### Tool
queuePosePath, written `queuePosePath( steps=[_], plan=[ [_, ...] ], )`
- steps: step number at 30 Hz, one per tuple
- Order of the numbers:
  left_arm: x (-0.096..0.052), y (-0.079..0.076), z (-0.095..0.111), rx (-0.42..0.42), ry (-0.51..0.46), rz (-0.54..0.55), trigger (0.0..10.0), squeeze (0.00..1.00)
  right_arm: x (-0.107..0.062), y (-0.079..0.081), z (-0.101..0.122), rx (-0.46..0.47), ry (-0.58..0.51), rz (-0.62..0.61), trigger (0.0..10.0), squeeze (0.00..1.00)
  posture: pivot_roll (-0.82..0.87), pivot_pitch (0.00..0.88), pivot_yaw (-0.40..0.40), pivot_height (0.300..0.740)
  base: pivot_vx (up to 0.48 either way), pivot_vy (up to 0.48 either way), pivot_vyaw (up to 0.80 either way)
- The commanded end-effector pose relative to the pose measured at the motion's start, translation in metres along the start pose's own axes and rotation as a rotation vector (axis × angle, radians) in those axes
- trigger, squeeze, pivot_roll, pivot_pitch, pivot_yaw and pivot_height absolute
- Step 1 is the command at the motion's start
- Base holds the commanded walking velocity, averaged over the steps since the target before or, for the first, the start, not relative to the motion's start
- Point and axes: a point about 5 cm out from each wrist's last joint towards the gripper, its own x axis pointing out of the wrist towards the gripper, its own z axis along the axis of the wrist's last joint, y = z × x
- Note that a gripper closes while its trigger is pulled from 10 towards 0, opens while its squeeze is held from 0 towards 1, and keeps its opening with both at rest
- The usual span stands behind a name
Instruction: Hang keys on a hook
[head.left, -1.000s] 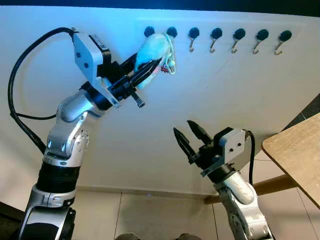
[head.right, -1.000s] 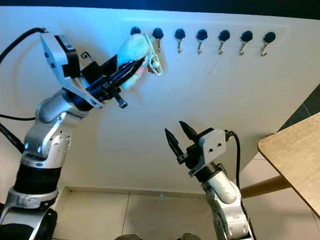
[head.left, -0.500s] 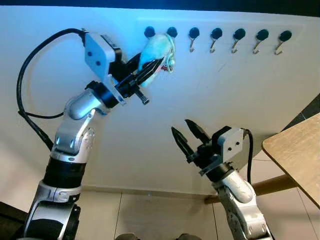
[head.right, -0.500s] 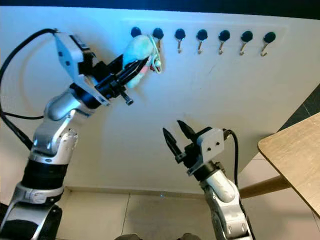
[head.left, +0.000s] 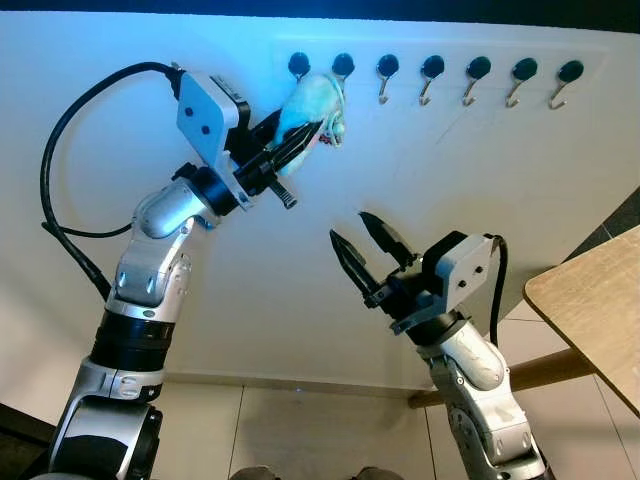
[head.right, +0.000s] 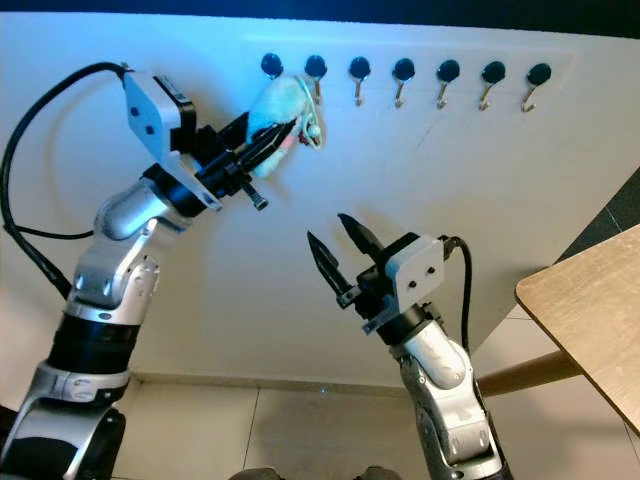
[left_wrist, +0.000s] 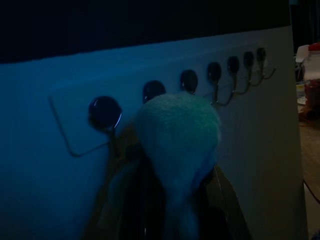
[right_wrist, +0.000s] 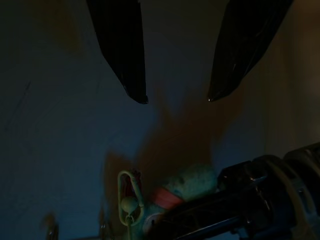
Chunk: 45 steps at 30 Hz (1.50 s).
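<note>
My left gripper (head.left: 308, 128) is raised against the white wall, shut on a fluffy pale-green keychain (head.left: 312, 103) with a ring (head.left: 339, 127) dangling at its tip. The ring hangs right by the second hook (head.left: 343, 66) of a row of dark-knobbed hooks (head.left: 432, 68). In the left wrist view the fluffy keychain (left_wrist: 177, 135) covers the fingers, with the hooks (left_wrist: 153, 91) just behind it. My right gripper (head.left: 355, 243) is open, held lower at mid-wall and pointing up toward the keychain (right_wrist: 187, 185).
Several free hooks (head.left: 520, 72) run rightward along the wall. A wooden table corner (head.left: 590, 300) juts in at the right, with its leg (head.left: 540, 370) behind my right arm. Tiled floor (head.left: 300, 430) lies below.
My left arm has pushed the keychain a little down and right, closer to the second hook. My right gripper has risen and shifted left, still open.
</note>
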Motion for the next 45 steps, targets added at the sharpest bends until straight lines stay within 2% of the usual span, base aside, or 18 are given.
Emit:
queuePosePath(
  steps=[1,5,10,11,19,26,32,40,45],
  plan=[
    [-0.01,0.011,0.0,0.023,0.013,0.041,10.0,0.0,-0.001,0.001,0.001,0.012,0.004,0.003,10.0,0.0,0.01,0.077,0.017,0.74,0.0,0.0,0.0],
    [-0.023,0.027,0.0,0.053,0.042,0.091,10.0,0.0,-0.002,0.002,0.0,0.016,0.012,0.005,10.0,0.0,0.02,0.08,0.013,0.74,0.0,0.0,0.0],
    [-0.031,0.035,0.001,0.073,0.06,0.112,10.0,0.0,-0.002,0.002,0.0,0.017,0.014,0.006,10.0,0.0,0.02,0.079,0.012,0.74,0.0,0.0,0.0],
    [-0.036,0.04,0.001,0.082,0.073,0.117,10.0,0.0,-0.002,0.002,0.0,0.017,0.016,0.007,10.0,0.0,0.02,0.08,0.011,0.74,0.0,0.0,0.0],
    [-0.048,0.047,0.0,0.078,0.09,0.129,10.0,0.0,-0.003,0.002,-0.001,0.018,0.02,0.007,10.0,0.0,0.02,0.079,0.011,0.74,0.0,0.0,0.0],
    [-0.049,0.048,0.006,0.05,0.05,0.114,10.0,0.0,-0.003,0.002,-0.001,0.019,0.021,0.007,10.0,0.0,0.02,0.08,0.01,0.74,0.0,0.0,0.0],
    [-0.045,0.038,0.011,-0.014,0.012,0.019,10.0,0.0,-0.003,0.002,0.0,0.021,0.021,0.006,10.0,0.0,0.02,0.083,0.011,0.74,0.0,0.0,0.0],
    [-0.048,0.042,0.011,-0.037,0.001,0.032,10.0,0.0,-0.004,0.002,-0.001,0.022,0.022,0.006,10.0,0.0,0.02,0.081,0.011,0.74,0.0,0.0,0.0],
    [-0.054,0.046,-0.001,-0.083,0.064,0.071,10.0,0.0,-0.004,0.003,-0.001,0.021,0.027,0.01,10.0,0.0,0.02,0.079,0.011,0.74,0.0,0.0,0.0]
  ],
)
